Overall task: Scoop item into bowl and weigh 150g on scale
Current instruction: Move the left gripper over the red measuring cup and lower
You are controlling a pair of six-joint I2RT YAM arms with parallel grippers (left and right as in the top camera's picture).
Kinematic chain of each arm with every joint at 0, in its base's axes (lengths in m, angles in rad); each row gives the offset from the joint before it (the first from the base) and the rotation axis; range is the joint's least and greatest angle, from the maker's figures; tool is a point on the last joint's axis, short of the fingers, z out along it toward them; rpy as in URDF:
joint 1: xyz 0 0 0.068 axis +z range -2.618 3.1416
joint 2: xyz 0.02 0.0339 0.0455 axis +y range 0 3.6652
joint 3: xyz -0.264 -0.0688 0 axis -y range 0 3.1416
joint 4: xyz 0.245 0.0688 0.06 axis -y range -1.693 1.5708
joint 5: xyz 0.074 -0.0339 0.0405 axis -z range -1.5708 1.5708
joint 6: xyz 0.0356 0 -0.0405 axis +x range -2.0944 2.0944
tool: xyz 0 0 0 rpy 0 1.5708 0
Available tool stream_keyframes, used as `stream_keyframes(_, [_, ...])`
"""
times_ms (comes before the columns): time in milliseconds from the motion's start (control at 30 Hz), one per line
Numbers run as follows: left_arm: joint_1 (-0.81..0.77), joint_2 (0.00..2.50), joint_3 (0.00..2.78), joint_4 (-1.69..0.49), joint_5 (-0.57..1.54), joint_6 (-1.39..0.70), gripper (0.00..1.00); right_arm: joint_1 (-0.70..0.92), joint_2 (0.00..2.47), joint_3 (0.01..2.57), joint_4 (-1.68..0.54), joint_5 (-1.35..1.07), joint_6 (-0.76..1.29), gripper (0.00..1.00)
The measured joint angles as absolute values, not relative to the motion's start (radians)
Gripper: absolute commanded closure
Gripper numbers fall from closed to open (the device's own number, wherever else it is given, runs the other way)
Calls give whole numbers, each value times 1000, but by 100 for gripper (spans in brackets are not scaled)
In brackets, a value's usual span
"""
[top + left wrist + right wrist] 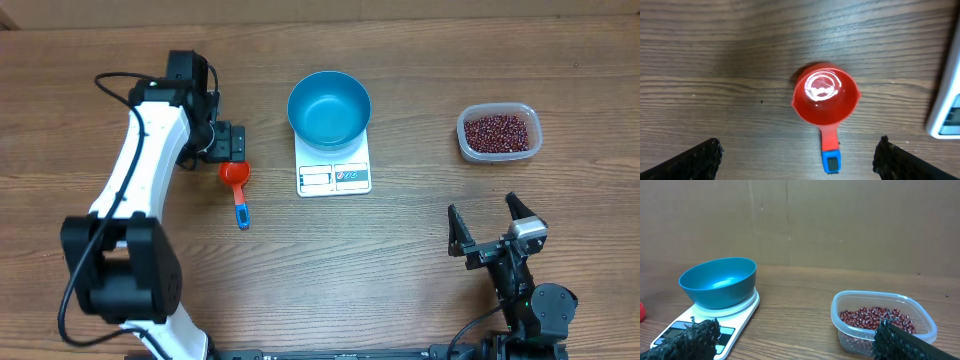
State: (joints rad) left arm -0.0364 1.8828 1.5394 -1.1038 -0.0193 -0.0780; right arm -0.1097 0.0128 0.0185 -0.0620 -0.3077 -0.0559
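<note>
Beans [497,131] are heaped in a clear tub [462,140] at the right side of the table [400,290], ahead of the right gripper [490,228]. That gripper's fingers are spread wide with nothing held, and the tub is seen just beyond one finger [900,342]. The left gripper [222,142], likewise spread and empty, is hung over a red scoop [826,97], well apart from the beans. Between the two grippers, the blue bowl [329,108] is set on the scale [334,177].
</note>
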Motion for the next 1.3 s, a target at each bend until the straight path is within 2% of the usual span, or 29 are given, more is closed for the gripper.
stream_keyframes(467, [3, 2037, 1540, -1090, -27, -74, 0, -109, 13, 19, -62, -308, -56, 0])
stream_keyframes(867, [7, 2048, 1541, -1056, -27, -70, 0, -109, 13, 19, -62, -307, -56, 0])
stream_keyframes(1300, [7, 2048, 1450, -916, -27, -67, 0, -110, 13, 19, -62, -308, -56, 0])
